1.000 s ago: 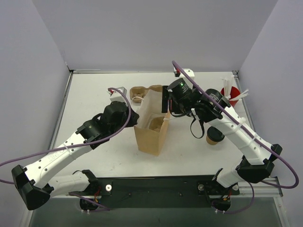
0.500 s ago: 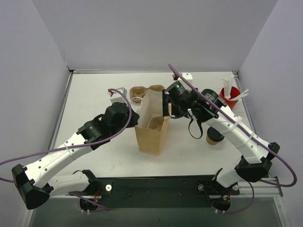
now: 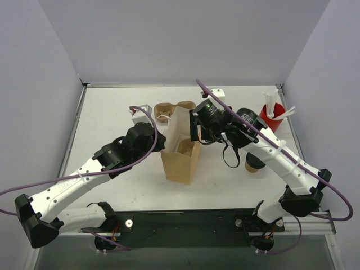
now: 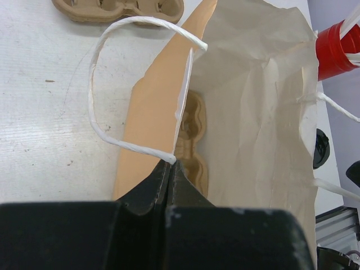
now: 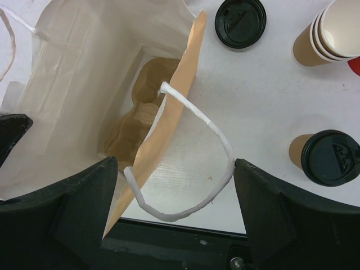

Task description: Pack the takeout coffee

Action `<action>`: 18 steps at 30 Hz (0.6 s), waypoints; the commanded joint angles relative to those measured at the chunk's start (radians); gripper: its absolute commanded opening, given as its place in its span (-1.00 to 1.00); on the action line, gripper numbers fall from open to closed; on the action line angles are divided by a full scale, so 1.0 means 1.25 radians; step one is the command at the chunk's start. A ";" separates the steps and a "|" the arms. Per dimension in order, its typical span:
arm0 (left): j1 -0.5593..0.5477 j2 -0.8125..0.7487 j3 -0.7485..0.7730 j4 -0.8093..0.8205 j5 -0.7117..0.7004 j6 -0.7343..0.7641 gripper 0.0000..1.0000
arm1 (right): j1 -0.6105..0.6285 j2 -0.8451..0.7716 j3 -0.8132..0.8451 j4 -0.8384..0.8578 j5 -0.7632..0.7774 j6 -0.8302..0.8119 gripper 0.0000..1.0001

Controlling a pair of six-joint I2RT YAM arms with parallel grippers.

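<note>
The takeout coffee (image 5: 325,157), a tan paper cup with a black lid, stands on the table right of the bag; it also shows in the top view (image 3: 254,164). A brown paper bag (image 3: 180,156) stands open mid-table with a moulded cup carrier (image 5: 139,119) at its bottom. My left gripper (image 4: 169,164) is shut on the bag's left rim, by the base of a white handle (image 4: 94,93). My right gripper (image 5: 177,194) is open above the bag's right rim, with the other white handle (image 5: 216,130) looped between its fingers (image 5: 64,211).
A loose black lid (image 5: 241,22) and a stack of pale lidless cups (image 5: 327,35) sit beyond the bag. A red cup with white sticks (image 3: 272,115) stands at the back right. A second cup carrier (image 3: 169,107) lies behind the bag.
My right gripper has moved only slightly and still hangs over the bag's right rim. My left gripper keeps its grip on the left rim.
</note>
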 commanded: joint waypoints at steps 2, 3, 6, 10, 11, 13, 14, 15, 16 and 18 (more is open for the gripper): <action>-0.016 0.004 0.027 0.025 -0.021 -0.013 -1.00 | 0.002 0.027 0.032 -0.046 0.062 0.006 0.55; -0.016 0.004 0.030 0.022 -0.025 -0.013 -1.00 | 0.003 0.024 0.044 -0.060 0.094 0.003 0.55; -0.021 0.006 0.035 0.017 -0.032 -0.013 -1.00 | 0.001 -0.001 0.094 -0.081 0.147 -0.014 0.55; -0.034 0.021 0.041 0.012 -0.048 -0.024 -1.00 | 0.017 -0.013 0.168 -0.063 0.136 -0.022 0.50; -0.043 0.022 0.045 0.012 -0.056 -0.029 -1.00 | 0.026 -0.011 0.171 -0.052 0.138 -0.024 0.49; -0.053 0.034 0.052 0.007 -0.078 -0.035 -1.00 | 0.039 0.002 0.181 -0.039 0.126 -0.027 0.49; -0.058 0.037 0.057 0.003 -0.086 -0.044 -1.00 | 0.042 0.029 0.200 -0.042 0.119 -0.031 0.49; -0.065 0.039 0.063 -0.006 -0.095 -0.050 -1.00 | 0.043 0.044 0.209 -0.051 0.113 -0.025 0.49; -0.068 0.039 0.063 -0.009 -0.102 -0.053 -1.00 | 0.042 0.060 0.219 -0.074 0.104 -0.020 0.49; -0.079 0.035 0.062 -0.013 -0.130 -0.068 -1.00 | 0.042 0.094 0.209 -0.088 0.098 -0.008 0.46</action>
